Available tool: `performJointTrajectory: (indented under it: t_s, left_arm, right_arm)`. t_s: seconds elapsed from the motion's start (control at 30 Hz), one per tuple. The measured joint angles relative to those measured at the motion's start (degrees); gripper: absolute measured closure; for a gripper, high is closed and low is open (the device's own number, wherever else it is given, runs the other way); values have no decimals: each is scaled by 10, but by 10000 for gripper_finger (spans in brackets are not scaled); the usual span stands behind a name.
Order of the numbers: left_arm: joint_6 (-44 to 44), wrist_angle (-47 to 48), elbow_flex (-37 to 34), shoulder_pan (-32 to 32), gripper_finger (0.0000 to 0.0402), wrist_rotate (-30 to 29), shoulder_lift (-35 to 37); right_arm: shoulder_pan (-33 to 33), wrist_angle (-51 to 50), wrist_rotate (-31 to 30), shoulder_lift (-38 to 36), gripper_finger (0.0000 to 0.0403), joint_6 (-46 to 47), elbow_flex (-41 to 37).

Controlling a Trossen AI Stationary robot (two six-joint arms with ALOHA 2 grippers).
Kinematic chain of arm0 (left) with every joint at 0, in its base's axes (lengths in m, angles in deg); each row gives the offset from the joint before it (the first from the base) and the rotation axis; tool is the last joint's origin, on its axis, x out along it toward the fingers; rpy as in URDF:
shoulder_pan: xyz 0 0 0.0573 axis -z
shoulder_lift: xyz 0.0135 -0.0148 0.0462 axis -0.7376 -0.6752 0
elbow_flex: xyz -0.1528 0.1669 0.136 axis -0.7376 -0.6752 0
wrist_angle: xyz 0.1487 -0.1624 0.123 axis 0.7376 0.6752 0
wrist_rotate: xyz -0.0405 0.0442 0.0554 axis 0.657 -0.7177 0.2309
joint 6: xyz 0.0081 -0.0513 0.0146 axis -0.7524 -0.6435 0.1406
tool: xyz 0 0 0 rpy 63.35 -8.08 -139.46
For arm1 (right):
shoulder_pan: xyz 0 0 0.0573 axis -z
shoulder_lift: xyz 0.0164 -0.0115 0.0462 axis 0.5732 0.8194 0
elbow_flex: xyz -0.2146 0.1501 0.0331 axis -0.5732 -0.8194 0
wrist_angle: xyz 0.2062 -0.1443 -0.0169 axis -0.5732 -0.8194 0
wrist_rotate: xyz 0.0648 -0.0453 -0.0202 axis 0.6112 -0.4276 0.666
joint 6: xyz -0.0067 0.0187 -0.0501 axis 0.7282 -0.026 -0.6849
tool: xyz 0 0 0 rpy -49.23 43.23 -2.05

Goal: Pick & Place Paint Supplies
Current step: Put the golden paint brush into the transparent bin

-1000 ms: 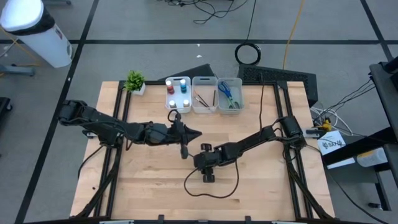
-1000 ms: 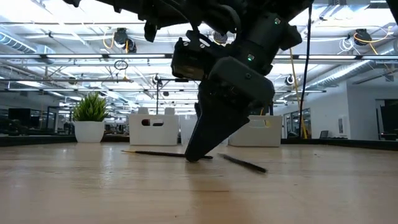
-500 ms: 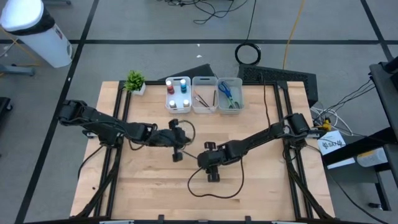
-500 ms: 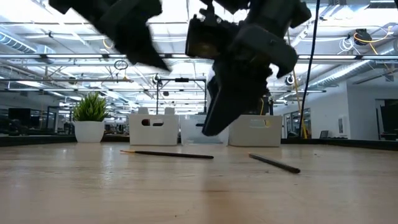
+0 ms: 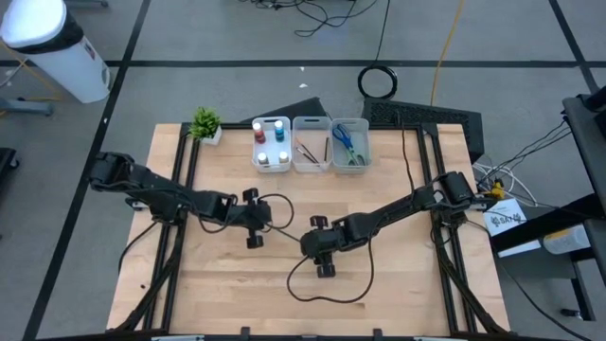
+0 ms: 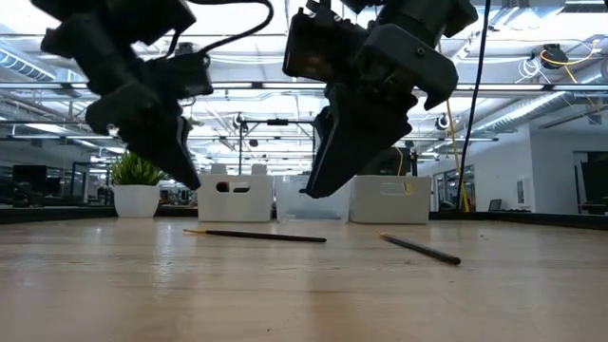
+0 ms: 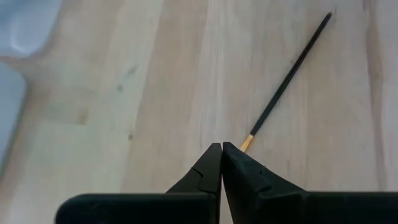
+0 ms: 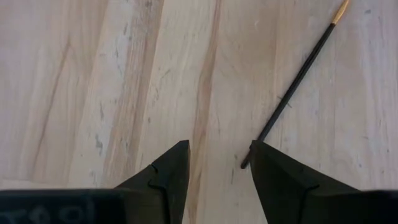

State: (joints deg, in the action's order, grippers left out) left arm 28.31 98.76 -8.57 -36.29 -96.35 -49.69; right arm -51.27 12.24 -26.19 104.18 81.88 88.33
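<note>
Light wooden desk (image 5: 398,275), plank top, dark frame rails along both sides. At far edge: small green potted plant (image 5: 205,124), then three whitish bins in row — left bin (image 5: 271,144) holding paint bottles, middle bin (image 5: 311,144) with thin brushes, right bin (image 5: 349,142) with scissors. Two thin dark brushes flat on bare wood near middle: one (image 6: 255,235) with orange tip, other (image 6: 421,250) apart from it, probably nearer camera in low view.
</note>
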Motion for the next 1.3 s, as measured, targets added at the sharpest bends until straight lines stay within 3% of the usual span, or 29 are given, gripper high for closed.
performJointTrajectory:
  t_s: [0.33, 0.9, 1.13, 1.3]
  left_arm:
    - [-37, -132, -47, 0, 390, 27, -40]
    - [-63, -147, -34, -3, 394, 55, -147]
    - [-64, -143, -35, -4, 394, 61, -151]
    - [-64, -143, -35, -4, 387, 62, -152]
  right_arm:
    - [1, 1, 0, 0, 248, -4, 0]
    - [1, -33, -4, -3, 248, -6, 0]
    - [1, -72, -107, -4, 248, 5, -1]
    - [11, -20, -121, -4, 248, -6, -31]
